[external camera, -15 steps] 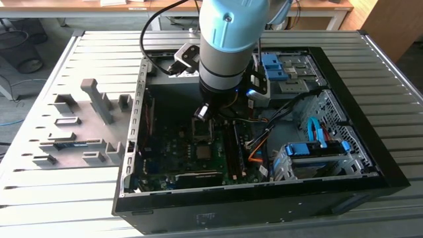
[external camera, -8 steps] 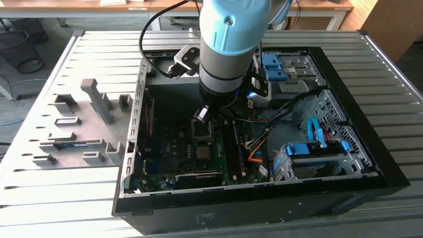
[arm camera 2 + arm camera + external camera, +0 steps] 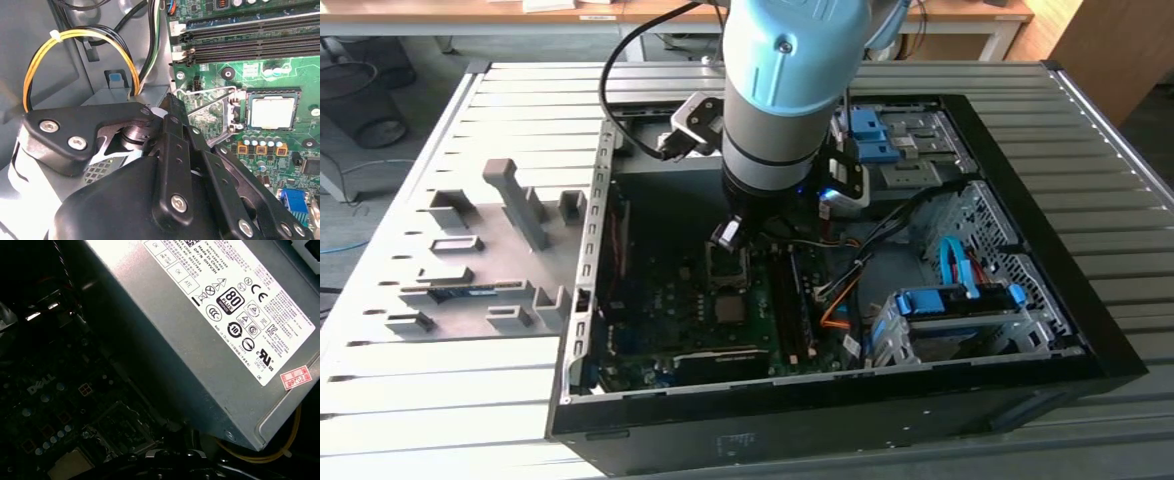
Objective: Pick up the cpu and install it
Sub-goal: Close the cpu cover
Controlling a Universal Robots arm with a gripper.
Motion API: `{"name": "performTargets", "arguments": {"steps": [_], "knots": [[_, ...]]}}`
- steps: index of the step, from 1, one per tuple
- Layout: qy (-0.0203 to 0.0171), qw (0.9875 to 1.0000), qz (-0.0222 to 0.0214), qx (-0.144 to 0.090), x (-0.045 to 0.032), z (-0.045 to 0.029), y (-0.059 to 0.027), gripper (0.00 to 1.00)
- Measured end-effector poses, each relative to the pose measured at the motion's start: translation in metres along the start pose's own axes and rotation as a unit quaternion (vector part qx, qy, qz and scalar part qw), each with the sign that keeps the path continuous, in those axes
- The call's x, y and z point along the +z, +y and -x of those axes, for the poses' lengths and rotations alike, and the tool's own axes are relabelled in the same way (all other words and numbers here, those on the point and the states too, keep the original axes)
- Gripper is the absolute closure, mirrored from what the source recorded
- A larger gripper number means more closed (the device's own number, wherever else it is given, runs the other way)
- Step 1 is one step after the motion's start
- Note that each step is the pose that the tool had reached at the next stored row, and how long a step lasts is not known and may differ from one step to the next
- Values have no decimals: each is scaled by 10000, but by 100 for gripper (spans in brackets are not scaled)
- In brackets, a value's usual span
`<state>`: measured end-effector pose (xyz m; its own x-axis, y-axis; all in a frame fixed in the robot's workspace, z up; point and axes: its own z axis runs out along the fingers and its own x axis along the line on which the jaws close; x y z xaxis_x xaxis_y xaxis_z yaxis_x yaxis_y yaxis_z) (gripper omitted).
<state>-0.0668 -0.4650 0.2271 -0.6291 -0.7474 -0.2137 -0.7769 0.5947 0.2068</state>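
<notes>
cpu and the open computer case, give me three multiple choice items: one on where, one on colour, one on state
1. Where is the cpu?
A. in the socket on the motherboard
B. on the grey rack outside the case
C. on the power supply

2. What colour are the looped wires beside the motherboard in the second wrist view?
A. blue
B. yellow and black
C. purple

3. How does the socket's metal frame stand?
A. shut over the cpu
B. swung open, off the cpu
C. removed from the board

Answers: 1 A, its silver face lies inside the socket. 2 B, the loop shows yellow and black strands. 3 B, the frame is raised beside the chip.
</notes>
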Motion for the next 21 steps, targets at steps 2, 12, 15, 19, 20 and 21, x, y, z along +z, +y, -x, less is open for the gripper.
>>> {"name": "performTargets", "arguments": {"steps": [2,12,15,19,20,21], "knots": [[0,10000,0,0,-8,-9,-7,90],[1,10000,0,0,-62,-25,-18,90],[0,10000,0,-1,-84,-23,-15,90],[6,10000,-5,-1,-98,-24,-16,90],[10,10000,-8,-1,-99,-24,-16,90],[14,10000,-11,-1,-101,-25,-17,90]]}}
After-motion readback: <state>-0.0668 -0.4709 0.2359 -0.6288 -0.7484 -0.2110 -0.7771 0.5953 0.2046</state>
